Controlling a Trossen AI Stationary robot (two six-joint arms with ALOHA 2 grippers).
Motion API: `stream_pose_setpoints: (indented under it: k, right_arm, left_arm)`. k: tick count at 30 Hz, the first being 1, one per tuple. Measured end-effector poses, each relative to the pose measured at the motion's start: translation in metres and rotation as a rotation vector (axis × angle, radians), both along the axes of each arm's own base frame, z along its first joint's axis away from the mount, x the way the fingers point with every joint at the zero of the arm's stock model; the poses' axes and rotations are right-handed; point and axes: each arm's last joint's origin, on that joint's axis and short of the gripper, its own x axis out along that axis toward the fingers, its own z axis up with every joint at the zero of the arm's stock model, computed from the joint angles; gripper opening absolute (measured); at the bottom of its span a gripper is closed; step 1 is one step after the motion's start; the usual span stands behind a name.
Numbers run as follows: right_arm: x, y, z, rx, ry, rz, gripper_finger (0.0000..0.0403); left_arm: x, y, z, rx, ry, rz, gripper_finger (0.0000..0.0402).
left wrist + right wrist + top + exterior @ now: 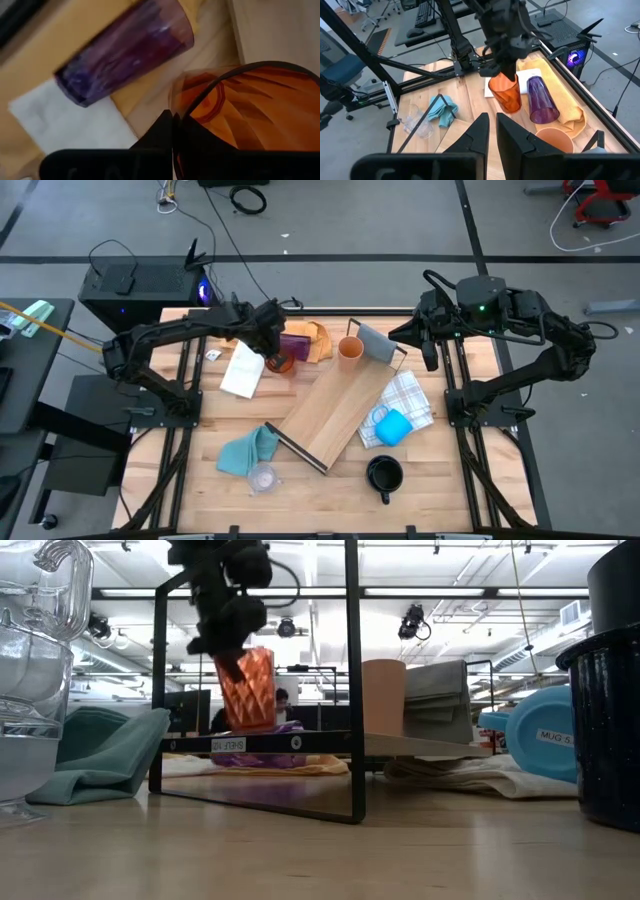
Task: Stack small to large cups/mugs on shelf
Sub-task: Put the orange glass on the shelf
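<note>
Cups (350, 348): at least six; cloths (248, 449): at least four.

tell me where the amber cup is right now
The amber cup hangs tilted in the left claw, lifted off the table's far left part, beside the lying purple tumbler.

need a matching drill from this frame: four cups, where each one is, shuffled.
Things:
1. amber cup
2. purple tumbler
3. tan cup
4. blue mug

Places:
A. upright on the shelf
B. on its side on the checked cloth
C. pinched by the rim in the left gripper, off the table
D. lying on the yellow cloth

Pairs: 1-C, 2-D, 3-A, 4-B
</note>
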Motion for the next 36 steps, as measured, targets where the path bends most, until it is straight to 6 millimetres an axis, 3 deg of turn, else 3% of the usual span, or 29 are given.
stream_pose_setpoints:
  k: [6,13,25,36]
  right_arm:
    - [0.000,0.000,-0.001,-0.002,0.008,0.001,0.0041]
    - [-0.001,0.000,-0.001,-0.015,0.017,0.008,0.0041]
    - [-0.001,0.000,-0.001,-0.022,0.017,0.011,0.0041]
    - [-0.001,0.000,-0.001,-0.022,0.018,0.011,0.0041]
  left_arm:
    - [0.003,-0.005,0.031,0.018,-0.027,-0.019,0.0012]
    - [0.023,-0.026,0.061,-0.020,-0.154,0.002,0.0012]
    - [0.073,-0.046,0.039,-0.090,-0.135,-0.039,0.0012]
    - [0.104,-0.032,0.028,-0.130,-0.094,0.048,0.0012]
